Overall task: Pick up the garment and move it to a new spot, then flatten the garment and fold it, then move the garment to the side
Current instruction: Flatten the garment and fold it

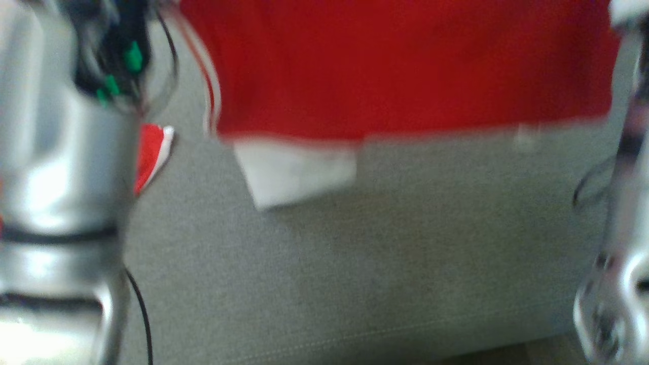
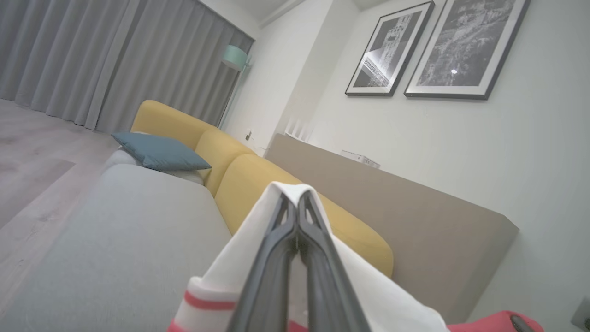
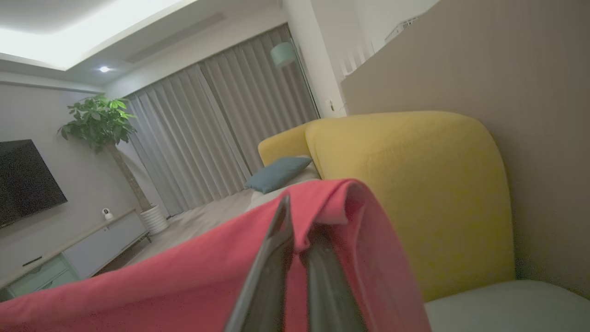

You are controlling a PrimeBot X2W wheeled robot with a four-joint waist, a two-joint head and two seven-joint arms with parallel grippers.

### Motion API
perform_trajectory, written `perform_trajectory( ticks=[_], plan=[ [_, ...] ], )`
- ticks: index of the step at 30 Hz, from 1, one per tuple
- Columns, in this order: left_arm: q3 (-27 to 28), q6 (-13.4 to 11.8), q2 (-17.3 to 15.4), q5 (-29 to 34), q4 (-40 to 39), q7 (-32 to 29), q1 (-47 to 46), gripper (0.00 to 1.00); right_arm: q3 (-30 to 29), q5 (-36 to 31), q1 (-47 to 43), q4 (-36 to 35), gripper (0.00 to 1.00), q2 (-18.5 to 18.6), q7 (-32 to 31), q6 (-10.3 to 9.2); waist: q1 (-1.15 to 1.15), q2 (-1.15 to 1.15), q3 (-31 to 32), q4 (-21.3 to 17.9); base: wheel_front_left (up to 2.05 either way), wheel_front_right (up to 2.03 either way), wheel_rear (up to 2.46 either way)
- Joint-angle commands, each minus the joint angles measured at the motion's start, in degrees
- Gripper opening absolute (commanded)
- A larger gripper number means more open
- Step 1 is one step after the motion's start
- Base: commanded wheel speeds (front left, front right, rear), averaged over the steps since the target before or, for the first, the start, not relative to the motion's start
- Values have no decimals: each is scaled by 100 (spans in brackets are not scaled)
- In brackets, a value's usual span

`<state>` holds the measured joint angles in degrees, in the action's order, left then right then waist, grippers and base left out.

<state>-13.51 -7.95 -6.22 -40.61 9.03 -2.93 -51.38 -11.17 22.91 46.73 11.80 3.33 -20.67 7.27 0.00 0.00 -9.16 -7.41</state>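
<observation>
left gripper [image 2: 297, 198]: jaws pressed together, pinching the white-trimmed edge of the garment [image 1: 405, 66]; cloth drapes over both fingers.
right gripper [image 3: 299, 221]: jaws closed as well, clamped on a red fold of the same garment.
garment: red with white trim, spread between the two grippers over the grey seat [image 1: 355, 263]; head view blurred, contact with seat unclear.
yellow backrest [image 3: 415, 184]: just behind the seat.
blue cushion [image 2: 159, 154]: far end of sofa, against the backrest.
curtains [image 2: 92, 60]: grey, drawn, farthest back.
</observation>
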Motion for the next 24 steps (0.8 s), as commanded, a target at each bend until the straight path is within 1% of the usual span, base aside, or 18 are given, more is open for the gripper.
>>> perform_trajectory(
  ticks=[1, 5, 8, 11, 12, 14, 17, 20, 21, 24],
  plan=[
    [299, 106, -200, 76, 380, 89, -927, 0, 90, -98, 996, 379, 0, 74, 273, 22, 0, 0, -760, 124, 0, 0, 0],
    [535, 214, -214, 189, 1479, 695, -2283, 0, 97, -282, 2481, 1589, 0, 288, 1180, 22, 0, 0, -1132, 218, 0, 0, 0],
    [648, 369, -147, 193, 2050, 1215, -2952, 0, 162, -217, 3197, 2294, 0, 378, 1896, 22, 0, 0, -1290, 295, 0, 0, 0],
    [646, 606, -70, 196, 2465, 1533, -3254, 0, 301, 63, 3480, 2810, 0, 442, 2511, 22, 0, 0, -1386, 361, 0, 0, 0],
    [646, 606, -70, 196, 2465, 1533, -3254, 0, 301, 63, 3480, 2810, 0, 442, 2511, 22, 0, 0, -1386, 361, 0, 0, 0],
    [584, 757, -3, 214, 2700, 1629, -3230, 0, 415, 298, 3441, 3094, 0, 485, 2745, 22, 0, 0, -1443, 407, 0, 0, 0],
    [452, 945, 99, 238, 3057, 1700, -2973, 0, 597, 631, 3205, 3562, 0, 605, 2830, 22, 0, 0, -1507, 483, 0, 0, 0],
    [340, 1084, 177, 238, 3402, 1742, -2539, 0, 666, 1070, 2916, 4003, 0, 667, 2672, 22, 0, 0, -1517, 549, 0, 0, 0],
    [259, 1158, 209, 257, 3598, 1760, -2170, 0, 798, 1242, 2661, 4290, 0, 751, 2431, 22, 0, 0, -1472, 590, 0, 0, 0],
    [159, 1270, 233, 257, 3835, 1774, -1587, 0, 1102, 1431, 2237, 4533, 0, 865, 2053, 22, 0, 0, -1343, 639, 0, 0, 0]
  ],
)
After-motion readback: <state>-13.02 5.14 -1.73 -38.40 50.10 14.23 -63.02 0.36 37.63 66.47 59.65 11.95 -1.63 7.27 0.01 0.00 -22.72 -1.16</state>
